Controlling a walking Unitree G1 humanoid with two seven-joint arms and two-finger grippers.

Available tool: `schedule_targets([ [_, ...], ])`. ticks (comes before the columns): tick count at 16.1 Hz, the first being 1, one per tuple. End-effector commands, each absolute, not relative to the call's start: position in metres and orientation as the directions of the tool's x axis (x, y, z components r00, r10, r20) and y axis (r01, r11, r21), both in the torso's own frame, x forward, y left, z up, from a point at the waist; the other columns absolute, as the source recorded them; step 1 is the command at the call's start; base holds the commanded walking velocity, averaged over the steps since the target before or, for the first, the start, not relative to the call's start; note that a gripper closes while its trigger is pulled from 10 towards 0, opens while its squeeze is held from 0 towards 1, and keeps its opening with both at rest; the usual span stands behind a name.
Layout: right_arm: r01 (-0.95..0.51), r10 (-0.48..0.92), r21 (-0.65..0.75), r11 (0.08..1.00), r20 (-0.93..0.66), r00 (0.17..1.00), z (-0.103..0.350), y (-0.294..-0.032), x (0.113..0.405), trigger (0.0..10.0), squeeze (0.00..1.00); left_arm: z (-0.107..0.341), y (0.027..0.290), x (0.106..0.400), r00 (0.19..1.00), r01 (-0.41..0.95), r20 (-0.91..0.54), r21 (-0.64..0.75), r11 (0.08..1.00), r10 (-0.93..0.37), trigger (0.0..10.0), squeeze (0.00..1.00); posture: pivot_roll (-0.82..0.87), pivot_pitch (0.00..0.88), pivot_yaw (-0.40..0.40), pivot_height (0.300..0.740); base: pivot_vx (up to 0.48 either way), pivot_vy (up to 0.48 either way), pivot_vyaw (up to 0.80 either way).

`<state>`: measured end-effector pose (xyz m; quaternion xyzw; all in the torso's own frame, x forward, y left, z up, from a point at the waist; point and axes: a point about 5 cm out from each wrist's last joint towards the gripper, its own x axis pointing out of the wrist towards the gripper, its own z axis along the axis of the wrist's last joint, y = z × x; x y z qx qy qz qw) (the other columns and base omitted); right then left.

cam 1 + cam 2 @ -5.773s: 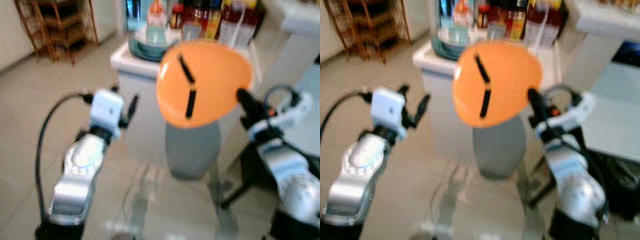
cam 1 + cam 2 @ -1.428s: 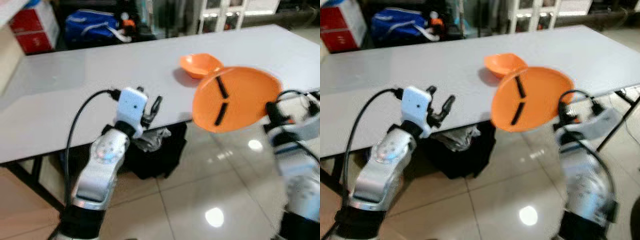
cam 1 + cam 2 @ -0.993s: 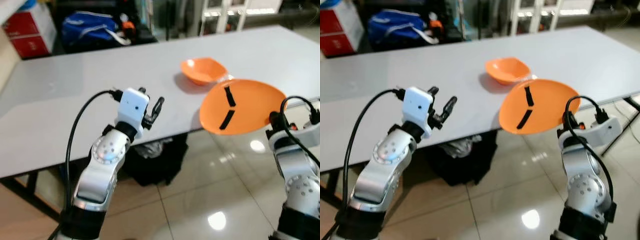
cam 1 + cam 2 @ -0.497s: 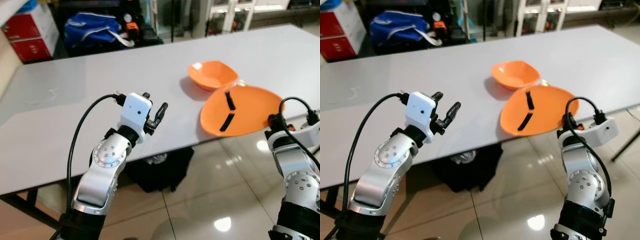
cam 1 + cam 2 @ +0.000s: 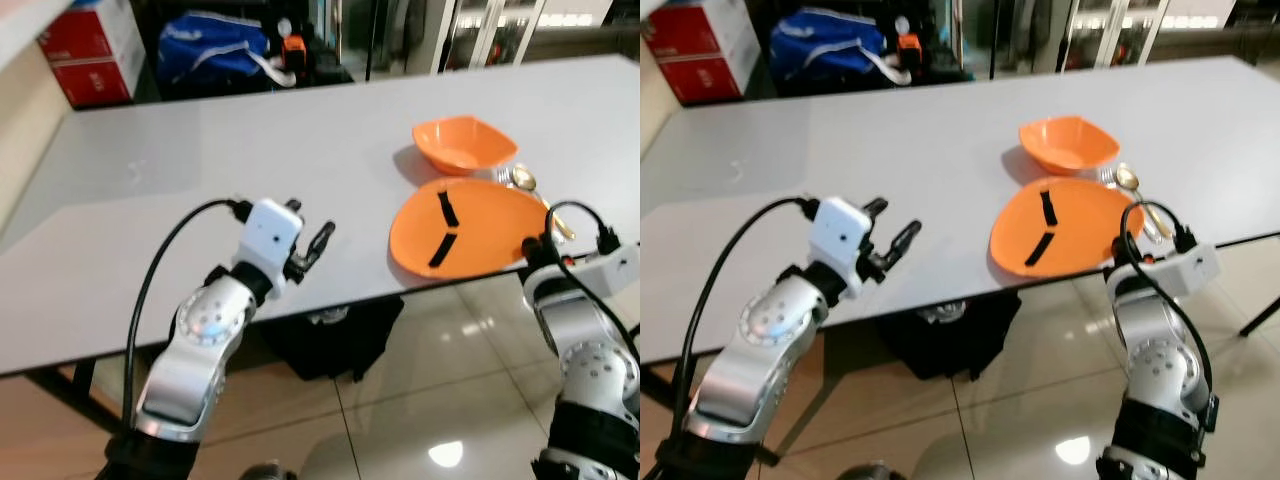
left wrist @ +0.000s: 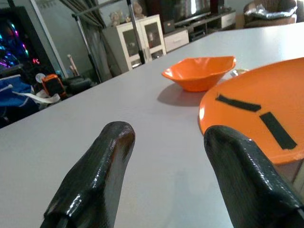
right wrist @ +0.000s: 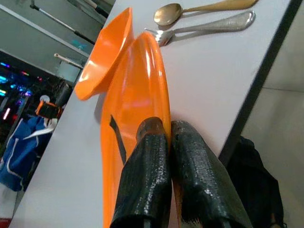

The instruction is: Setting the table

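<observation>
An orange plate (image 5: pixel 462 226) with two black strips lies flat on the grey table (image 5: pixel 200 170), near its front edge. My right gripper (image 5: pixel 534 244) is shut on the plate's near rim, and its fingers (image 7: pixel 147 161) pinch that rim in the right wrist view. Just behind the plate sits an orange bowl (image 5: pixel 465 144). A gold spoon (image 7: pixel 190 10) and a silver fork (image 7: pixel 209 26) lie side by side to the right of the plate. My left gripper (image 5: pixel 312 248) hovers open and holds nothing over the table's front edge, left of the plate (image 6: pixel 256 114).
A black bag (image 5: pixel 330 335) sits on the floor under the table. Behind the table are a blue bag (image 5: pixel 215 55), a red and white box (image 5: pixel 95 45) and glass cabinets. Glossy tiled floor (image 5: pixel 440 400) lies on my side of the table.
The plate has gone from tilted in the air to flat on the table beside the bowl. The camera has shifted. My left arm has stayed raised and open.
</observation>
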<state>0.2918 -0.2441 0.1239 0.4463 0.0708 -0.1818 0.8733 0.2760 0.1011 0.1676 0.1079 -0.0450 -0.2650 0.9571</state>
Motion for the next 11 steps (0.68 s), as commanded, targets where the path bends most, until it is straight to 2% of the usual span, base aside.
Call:
schedule_targets([
  [1, 0.349, -0.252, 0.77, 0.534, -0.249, 0.935, 0.136, -0.244, 0.298, 10.0, 0.0, 0.172, 0.1, 0.274, 0.843, 0.511, 0.048, 0.236, 0.826, -0.535, 10.0, 0.0, 0.08, 0.0, -0.008, 0.74, 0.0, 0.0, 0.0],
  [8, 0.374, -0.282, 0.78, 0.502, -0.262, 0.923, 0.133, -0.258, 0.307, 10.0, 0.0, 0.173, 0.096, 0.271, 0.817, 0.553, 0.043, 0.225, 0.802, -0.575, 10.0, 0.0, 0.08, 0.012, -0.003, 0.74, 0.0, 0.0, 0.0],
  [11, 0.356, -0.244, 0.809, 0.468, -0.27, 0.932, 0.132, -0.259, 0.321, 10.0, 0.0, 0.169, 0.081, 0.258, 0.7, 0.7, -0.001, 0.195, 0.687, -0.714, 10.0, 0.0, 0.09, 0.015, -0.013, 0.74, 0.0, 0.0, 0.0],
])
